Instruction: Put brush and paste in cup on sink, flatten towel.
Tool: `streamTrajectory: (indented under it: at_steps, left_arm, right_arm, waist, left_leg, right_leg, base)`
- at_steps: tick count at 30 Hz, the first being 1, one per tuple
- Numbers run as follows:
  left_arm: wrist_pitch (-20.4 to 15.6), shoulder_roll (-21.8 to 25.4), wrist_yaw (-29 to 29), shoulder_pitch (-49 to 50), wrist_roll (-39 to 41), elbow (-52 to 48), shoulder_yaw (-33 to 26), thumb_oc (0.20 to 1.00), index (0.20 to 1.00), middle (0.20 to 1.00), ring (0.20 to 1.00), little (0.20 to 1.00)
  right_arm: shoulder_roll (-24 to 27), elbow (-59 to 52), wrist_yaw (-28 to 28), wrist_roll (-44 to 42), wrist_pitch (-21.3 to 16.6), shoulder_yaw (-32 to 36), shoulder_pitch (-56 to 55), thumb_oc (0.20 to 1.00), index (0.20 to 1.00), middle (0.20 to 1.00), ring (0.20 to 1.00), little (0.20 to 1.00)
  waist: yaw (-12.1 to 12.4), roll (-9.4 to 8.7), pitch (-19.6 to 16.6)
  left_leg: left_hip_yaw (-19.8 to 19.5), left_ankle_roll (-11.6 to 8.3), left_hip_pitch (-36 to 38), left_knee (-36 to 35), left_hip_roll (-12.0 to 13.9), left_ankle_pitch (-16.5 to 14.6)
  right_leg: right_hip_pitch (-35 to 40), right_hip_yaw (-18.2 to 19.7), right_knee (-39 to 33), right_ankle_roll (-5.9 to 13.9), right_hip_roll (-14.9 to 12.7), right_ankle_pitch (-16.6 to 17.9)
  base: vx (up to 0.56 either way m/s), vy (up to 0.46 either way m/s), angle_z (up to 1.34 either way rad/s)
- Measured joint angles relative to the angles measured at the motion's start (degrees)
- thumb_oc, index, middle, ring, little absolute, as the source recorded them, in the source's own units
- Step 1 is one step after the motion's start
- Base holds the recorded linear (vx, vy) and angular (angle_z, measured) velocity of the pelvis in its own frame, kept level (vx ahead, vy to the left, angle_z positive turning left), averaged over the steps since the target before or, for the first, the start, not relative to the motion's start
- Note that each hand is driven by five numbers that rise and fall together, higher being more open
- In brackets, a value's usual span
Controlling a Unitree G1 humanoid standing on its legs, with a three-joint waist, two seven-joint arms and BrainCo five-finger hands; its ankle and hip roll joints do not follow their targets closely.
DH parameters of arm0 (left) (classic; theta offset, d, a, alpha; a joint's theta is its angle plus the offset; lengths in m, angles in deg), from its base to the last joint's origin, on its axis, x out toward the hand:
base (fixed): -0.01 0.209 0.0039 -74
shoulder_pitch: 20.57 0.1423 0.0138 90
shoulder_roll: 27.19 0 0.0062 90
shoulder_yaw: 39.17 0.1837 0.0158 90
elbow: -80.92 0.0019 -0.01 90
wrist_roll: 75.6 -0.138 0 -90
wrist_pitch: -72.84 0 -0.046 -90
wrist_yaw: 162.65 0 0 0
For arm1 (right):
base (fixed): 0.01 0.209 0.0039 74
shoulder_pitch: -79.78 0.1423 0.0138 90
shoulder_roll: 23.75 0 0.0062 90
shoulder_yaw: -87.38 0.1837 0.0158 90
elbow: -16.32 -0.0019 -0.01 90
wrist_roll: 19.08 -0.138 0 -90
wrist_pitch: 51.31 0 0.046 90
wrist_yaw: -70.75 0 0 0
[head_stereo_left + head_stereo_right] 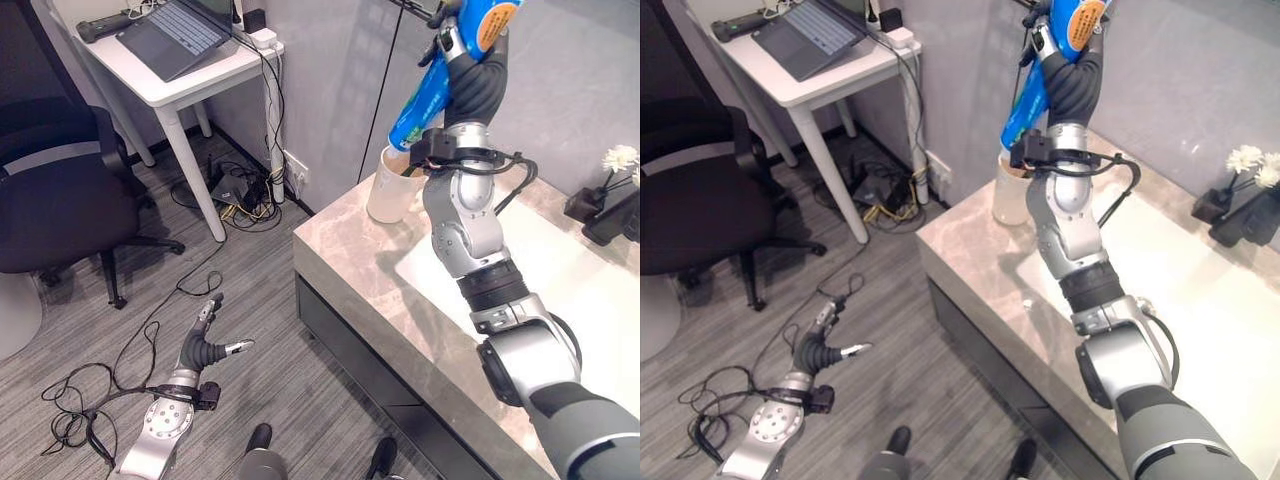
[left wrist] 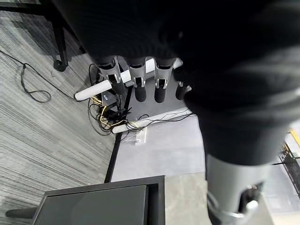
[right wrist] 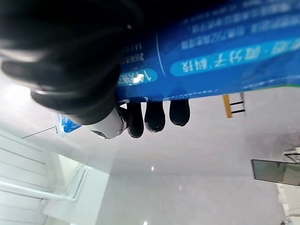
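A blue toothpaste tube [image 1: 440, 75] slants above the white cup [image 1: 392, 185] on the marble counter [image 1: 350, 265].

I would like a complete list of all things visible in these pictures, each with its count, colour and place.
blue toothpaste tube: one, blue with an orange end, held tilted above the cup
white plastic cup: one, white, on the counter's far corner
beige marble counter: one, beige, at the right
white flowers: one bunch, white, far right of the counter
white desk: one, white, upper left
grey laptop: one, grey, on the desk
black office chair: one, black, at the left
right robot hand: curled round the tube
left robot hand: open, low over the floor
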Motion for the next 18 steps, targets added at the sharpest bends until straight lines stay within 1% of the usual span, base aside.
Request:
streamTrajectory:
  at_steps: [2,18]
  left_arm:
    - [0.0,-0.01,0.0,0.0,0.0,0.06,0.0,1.0,1.0,1.0,1.0,1.0]
    - [0.01,-0.04,-0.01,-0.04,-0.02,0.96,0.25,1.0,1.0,1.0,1.0,1.0]
  right_arm:
    - [-0.03,0.55,0.2,0.0,0.64,-0.43,-0.53,0.2,0.2,0.2,0.2,0.2]
    - [-0.04,2.05,1.01,0.23,0.67,-0.94,-1.47,0.2,0.2,0.2,0.2,0.2]
  waist:
    - [0.04,0.0,0.0]
    - [-0.12,-0.05,-0.03]
  left_leg:
    - [-0.02,0.0,-0.02,-0.01,0.0,0.0]
    - [0.06,0.0,-0.23,-0.15,0.02,0.0]
  right_leg:
    - [0.0,-0.01,0.0,0.0,0.0,0.0]
    - [-0.37,0.06,0.0,0.0,0.01,0.0]
  base:
    - [0.0,0.0,0.0]
    - [0.0,0.0,0.0]
